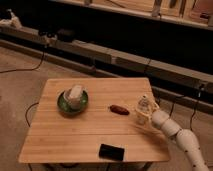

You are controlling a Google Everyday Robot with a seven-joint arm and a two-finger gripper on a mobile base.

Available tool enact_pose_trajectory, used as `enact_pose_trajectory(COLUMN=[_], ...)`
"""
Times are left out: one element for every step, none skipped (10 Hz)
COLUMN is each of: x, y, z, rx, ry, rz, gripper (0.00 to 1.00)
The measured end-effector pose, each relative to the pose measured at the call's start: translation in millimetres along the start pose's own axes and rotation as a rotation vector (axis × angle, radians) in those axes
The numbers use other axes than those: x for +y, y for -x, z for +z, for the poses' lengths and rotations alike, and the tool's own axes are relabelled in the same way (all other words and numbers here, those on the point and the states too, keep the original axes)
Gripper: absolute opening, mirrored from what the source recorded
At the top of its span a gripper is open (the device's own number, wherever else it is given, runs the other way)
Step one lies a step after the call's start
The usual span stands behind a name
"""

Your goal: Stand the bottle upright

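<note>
A small clear bottle (pixel 144 106) stands roughly upright near the right edge of the wooden table (pixel 95 130). My gripper (pixel 143 116) comes in from the lower right on a white arm (pixel 177 134) and sits around the bottle.
A green bowl (pixel 72 102) holding a pale object sits on the left of the table. A small brown item (pixel 119 109) lies left of the bottle. A black flat object (pixel 111 151) lies near the front edge. A long dark bench and cables run behind.
</note>
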Motion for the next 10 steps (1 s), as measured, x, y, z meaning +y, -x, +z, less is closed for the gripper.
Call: enact_pose_trajectory(x=[-0.1, 0.2, 0.4, 0.6, -0.4, -4.3, -8.2, -9.6, -9.9, -10.7], y=[-2.4, -4.5, -5.4, -6.1, -6.4, -4.9, -3.4, -2.9, -2.6, -2.4], z=[0.4, 0.6, 0.6, 0.6, 0.8, 0.6, -1.9, -4.1, -4.4, -4.0], rx=[0.008, 0.015, 0.017, 0.019, 0.006, -0.022, -0.065, -0.088, -0.094, -0.094], ry=[-0.003, -0.006, -0.007, -0.01, -0.022, -0.044, -0.072, -0.087, -0.089, -0.091], rz=[0.0, -0.002, -0.004, -0.006, -0.018, -0.041, -0.065, -0.078, -0.08, -0.08], gripper=[0.8, 0.8, 0.8, 0.8, 0.8, 0.8, 0.8, 0.8, 0.8, 0.8])
